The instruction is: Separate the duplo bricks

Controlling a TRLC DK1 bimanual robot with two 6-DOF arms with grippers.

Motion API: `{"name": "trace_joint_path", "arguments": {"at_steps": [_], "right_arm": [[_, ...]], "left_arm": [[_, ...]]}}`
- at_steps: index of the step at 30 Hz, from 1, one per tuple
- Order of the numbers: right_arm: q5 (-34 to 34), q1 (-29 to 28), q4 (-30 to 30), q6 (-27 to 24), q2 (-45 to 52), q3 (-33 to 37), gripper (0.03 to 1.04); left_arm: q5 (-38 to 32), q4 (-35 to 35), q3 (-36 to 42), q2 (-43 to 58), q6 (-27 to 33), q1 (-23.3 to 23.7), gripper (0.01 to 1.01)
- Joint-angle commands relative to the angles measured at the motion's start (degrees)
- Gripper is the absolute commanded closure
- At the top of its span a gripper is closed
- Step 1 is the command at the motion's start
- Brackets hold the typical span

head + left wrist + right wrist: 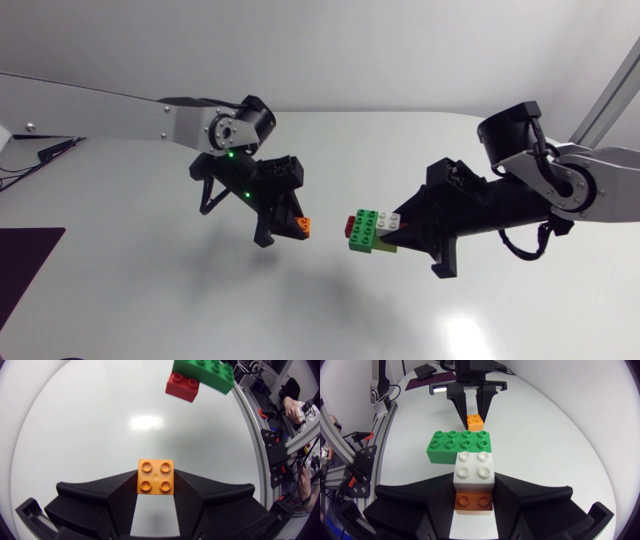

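White table point(150, 310) (glossy, lamp glare), dark purple mat point(25, 270) at its edge

The head camera looks obliquely down on the table point(150, 300) from well above. The left wrist camera sits close behind the left gripper point(156, 480) and looks ahead to the brick stack point(200, 377); the right wrist camera, as close behind the right gripper point(474, 492), looks ahead to the orange brick point(474, 421). All three views share both

Glossy white table point(150, 300), bright glare point(470, 335)
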Motion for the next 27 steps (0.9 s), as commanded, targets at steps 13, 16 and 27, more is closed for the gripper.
{"name": "trace_joint_path", "arguments": {"at_steps": [13,16,27], "right_arm": [[-0.9,-0.7,-0.9,1.0,-3.8,-1.6,0.92],[-1.0,-0.6,-0.9,1.2,-4.2,-1.7,0.92],[-1.2,-0.8,-0.5,1.3,-4.7,-3.0,0.92]], "left_arm": [[-5.4,15.0,-10.2,4.6,-3.9,-1.4,0.711],[-5.7,16.1,-10.2,4.9,-4.6,-1.0,0.707],[-5.7,17.9,-10.4,7.0,-6.2,-0.7,0.593]]}}
